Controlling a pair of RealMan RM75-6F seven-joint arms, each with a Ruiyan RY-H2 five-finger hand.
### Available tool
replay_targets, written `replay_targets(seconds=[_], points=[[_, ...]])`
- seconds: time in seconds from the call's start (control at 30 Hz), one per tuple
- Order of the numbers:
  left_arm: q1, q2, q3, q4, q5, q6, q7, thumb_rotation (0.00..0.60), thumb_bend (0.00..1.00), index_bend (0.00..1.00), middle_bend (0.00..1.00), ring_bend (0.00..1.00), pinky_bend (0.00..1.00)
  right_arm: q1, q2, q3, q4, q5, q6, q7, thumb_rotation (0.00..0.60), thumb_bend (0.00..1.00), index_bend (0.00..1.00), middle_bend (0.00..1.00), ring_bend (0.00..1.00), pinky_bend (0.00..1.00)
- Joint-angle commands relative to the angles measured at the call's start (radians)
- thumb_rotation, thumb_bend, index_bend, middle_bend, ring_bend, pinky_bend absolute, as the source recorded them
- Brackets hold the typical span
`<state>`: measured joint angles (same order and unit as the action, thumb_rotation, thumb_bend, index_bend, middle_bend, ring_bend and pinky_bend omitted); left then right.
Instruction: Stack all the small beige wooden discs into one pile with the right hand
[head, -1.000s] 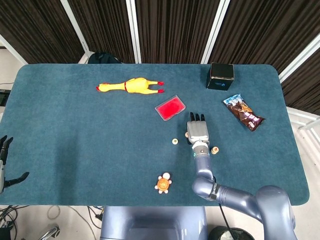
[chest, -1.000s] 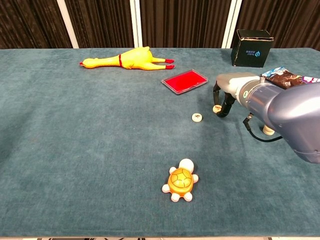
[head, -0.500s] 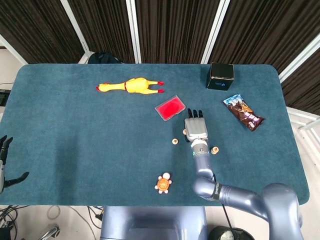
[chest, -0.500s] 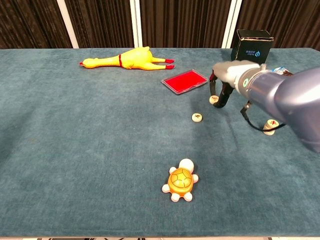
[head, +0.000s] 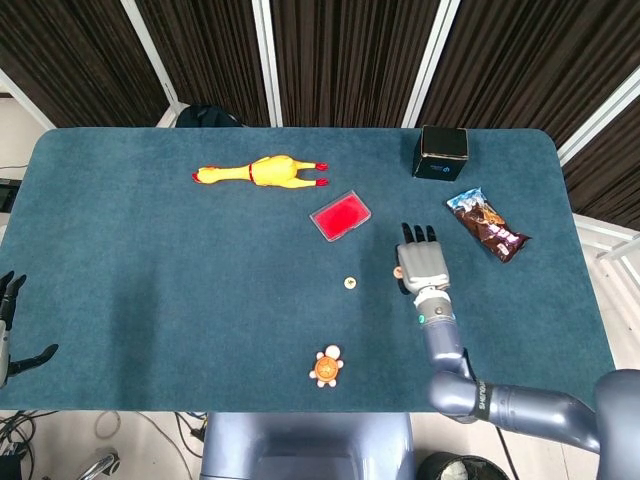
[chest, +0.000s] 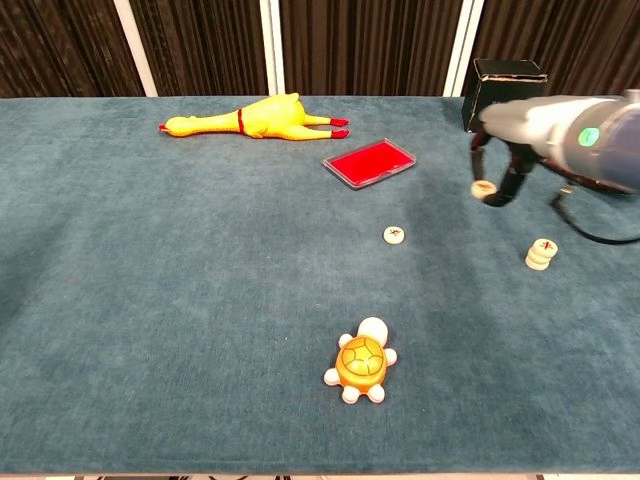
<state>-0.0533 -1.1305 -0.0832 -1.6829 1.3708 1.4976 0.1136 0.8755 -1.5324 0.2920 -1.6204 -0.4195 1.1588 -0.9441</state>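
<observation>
My right hand (chest: 512, 163) hangs above the table and pinches one small beige disc (chest: 483, 188) between thumb and finger. In the head view the right hand (head: 424, 264) hides most of that disc. A short pile of beige discs (chest: 541, 254) with a red mark on top stands on the cloth, below and to the right of the held disc. A single disc (chest: 395, 235) (head: 349, 283) lies alone further left. My left hand (head: 9, 322) rests at the far left table edge, fingers apart and empty.
A red tray (chest: 369, 162) lies just left of the hand, and a black box (chest: 507, 85) stands behind it. A snack bag (head: 487, 224) lies right of the hand. An orange turtle toy (chest: 362, 362) sits near the front edge, and a yellow rubber chicken (chest: 255, 118) lies at the back left.
My right hand picked the disc up off the cloth and carried it to the right, away from the lone disc and nearer the pile. The left hand stayed still.
</observation>
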Motion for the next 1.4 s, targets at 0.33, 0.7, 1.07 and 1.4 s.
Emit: replay_targets(seconds=[0.33, 0.7, 1.07, 1.4], points=[[0.0, -0.002, 0.0, 0.0, -0.002, -0.001, 0.005, 0.6, 0.01, 0.08, 0.0, 0.0, 0.0, -0.083, 0.072, -0.093, -0.006, -0.066, -0.021, 0.11, 0.6, 0.43, 0.53, 0.0, 0.0, 0.0], [0.0, -0.002, 0.0, 0.001, -0.002, -0.001, 0.003, 0.6, 0.01, 0.08, 0.0, 0.0, 0.0, -0.104, 0.082, -0.128, -0.008, -0.087, -0.022, 0.143, 0.6, 0.43, 0.53, 0.0, 0.0, 0.0], [0.0, -0.003, 0.001, 0.001, -0.001, 0.0, 0.006, 0.6, 0.01, 0.08, 0.0, 0.0, 0.0, -0.126, 0.079, -0.155, -0.002, -0.113, -0.034, 0.179, 0.6, 0.43, 0.53, 0.0, 0.0, 0.0], [0.0, -0.002, -0.001, 0.002, -0.004, -0.002, 0.002, 0.6, 0.01, 0.08, 0.0, 0.0, 0.0, -0.123, 0.06, -0.156, 0.014, -0.12, -0.035, 0.183, 0.6, 0.43, 0.53, 0.0, 0.0, 0.0]])
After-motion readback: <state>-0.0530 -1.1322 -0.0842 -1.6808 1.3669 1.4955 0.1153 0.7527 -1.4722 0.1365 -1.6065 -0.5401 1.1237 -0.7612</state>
